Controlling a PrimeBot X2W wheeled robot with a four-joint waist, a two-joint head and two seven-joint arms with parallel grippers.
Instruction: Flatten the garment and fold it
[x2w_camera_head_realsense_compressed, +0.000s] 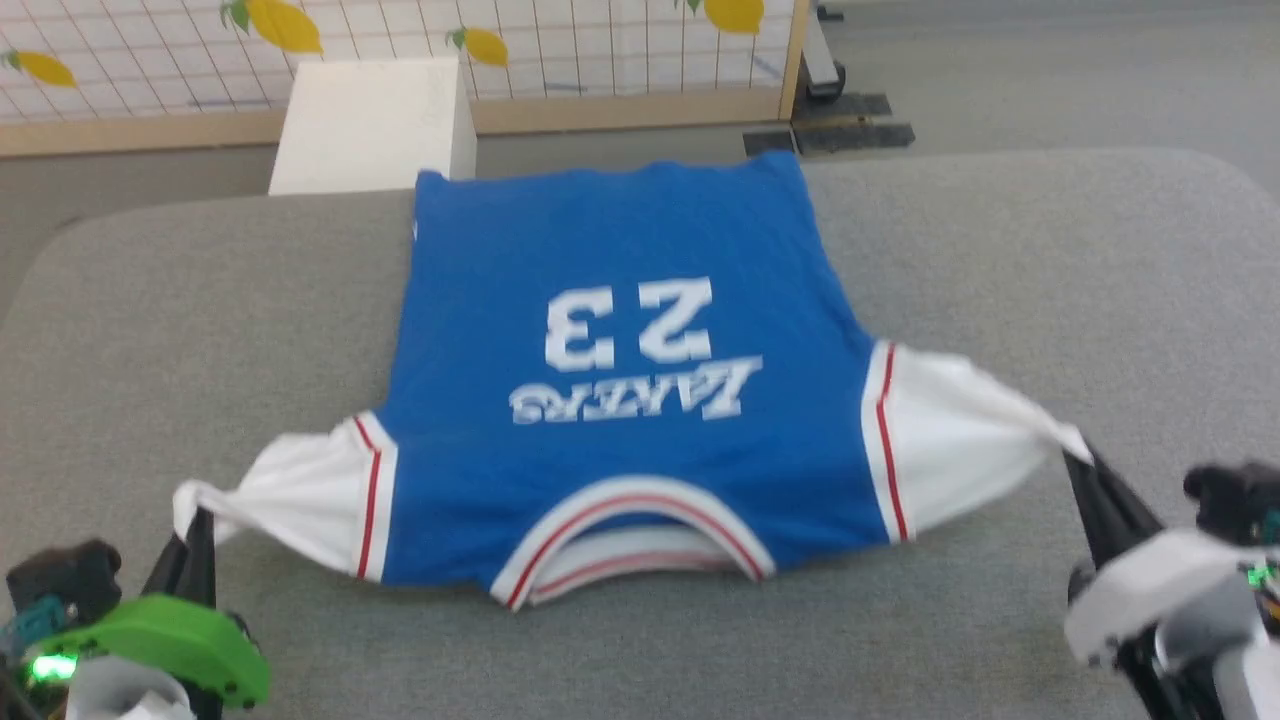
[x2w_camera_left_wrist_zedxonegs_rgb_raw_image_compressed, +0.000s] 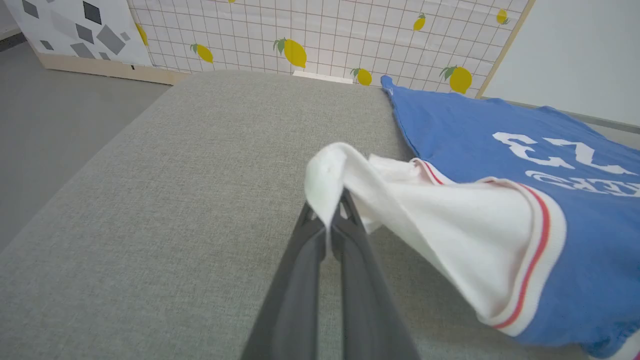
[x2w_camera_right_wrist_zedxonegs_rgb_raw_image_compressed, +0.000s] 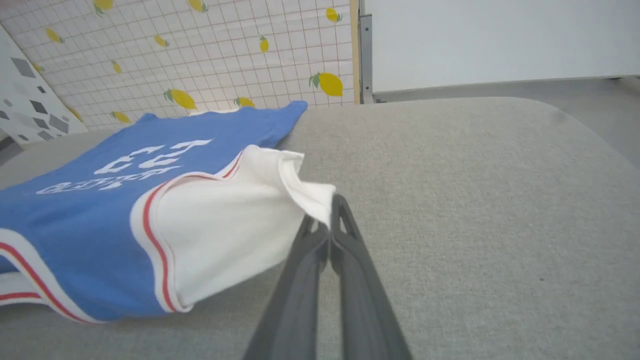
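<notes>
One garment (x2w_camera_head_realsense_compressed: 620, 300), one left pincer (x2w_camera_head_realsense_compressed: 197, 522), one right pincer (x2w_camera_head_realsense_compressed: 1078, 463), one white box (x2w_camera_head_realsense_compressed: 370, 125), one grey tabletop (x2w_camera_head_realsense_compressed: 1000, 280)

garment (x2w_camera_head_realsense_compressed: 620, 330): blue, white, red stripes | surface (x2w_camera_head_realsense_compressed: 1000, 300): grey | panel (x2w_camera_head_realsense_compressed: 600, 50): yellow lemons

From here, the fingertips of the left gripper (x2w_camera_left_wrist_zedxonegs_rgb_raw_image_compressed: 334, 210) are buried in the bunched white sleeve (x2w_camera_left_wrist_zedxonegs_rgb_raw_image_compressed: 400, 210) of the royal-blue jersey shirt (x2w_camera_head_realsense_compressed: 620, 330). One fingertip of the right gripper (x2w_camera_right_wrist_zedxonegs_rgb_raw_image_compressed: 327, 215) sits behind the other sleeve (x2w_camera_right_wrist_zedxonegs_rgb_raw_image_compressed: 225, 225). The white box (x2w_camera_head_realsense_compressed: 375, 120), left of centre, has its foot hidden by the grey padded table (x2w_camera_head_realsense_compressed: 1050, 280).
</notes>
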